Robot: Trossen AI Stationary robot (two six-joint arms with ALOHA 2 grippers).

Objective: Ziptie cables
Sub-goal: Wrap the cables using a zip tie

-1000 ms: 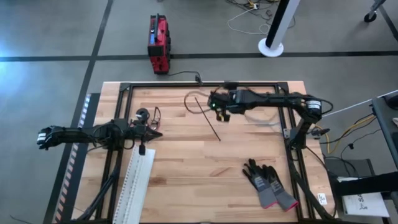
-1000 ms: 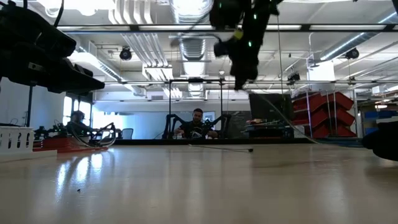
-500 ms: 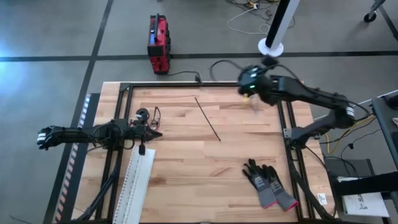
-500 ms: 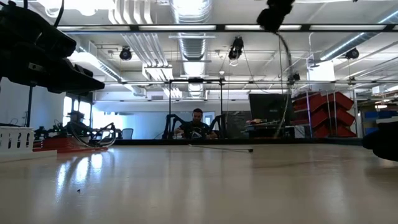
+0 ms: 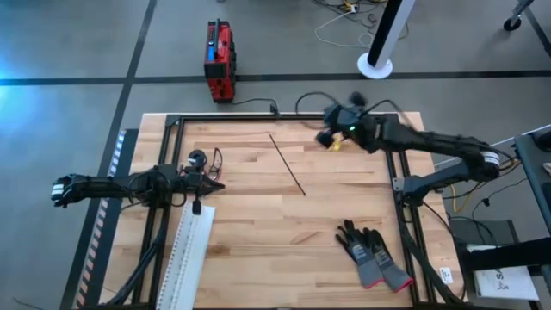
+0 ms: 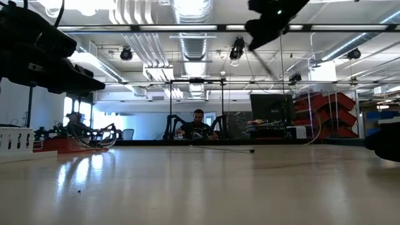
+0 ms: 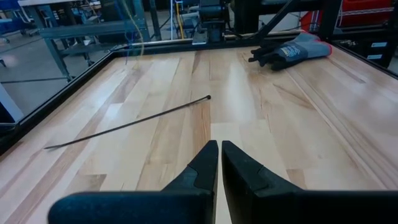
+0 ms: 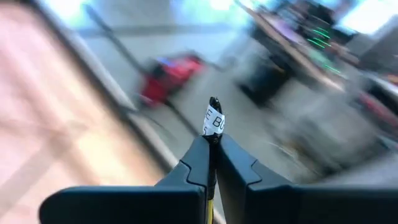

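Observation:
My right gripper point(image 5: 330, 139) hangs high over the table's far right part, shut on a thin black cable that carries a white label point(image 8: 213, 121). The cables point(image 5: 312, 93) loop from it past the table's far edge, and a strand point(image 6: 280, 69) hangs down in the low view. A small coil of red and black wire point(image 5: 205, 158) lies by my left gripper point(image 5: 217, 183), which hovers shut and empty at the table's left. A black zip tie point(image 5: 287, 164) lies flat mid-table, also seen in the left wrist view point(image 7: 130, 121). My right gripper pinches the thin cable between its two fingertips point(image 8: 200, 149), just behind the white label point(image 8: 214, 124), which sticks out past them. The gripper is well above the table, and the cable trails off it in slack loops.
A pair of dark gloves point(image 5: 372, 254) lies near the front right. A long white slotted strip point(image 5: 191, 251) lies at the front left. A red box point(image 5: 220, 60) stands on the floor beyond the far edge, its cord reaching the table frame point(image 5: 275, 114).
My right gripper has risen and swung from the far middle of the table toward the far right, then come a little way back toward the left. It took the cables with it, so their loop no longer hangs above the zip tie.

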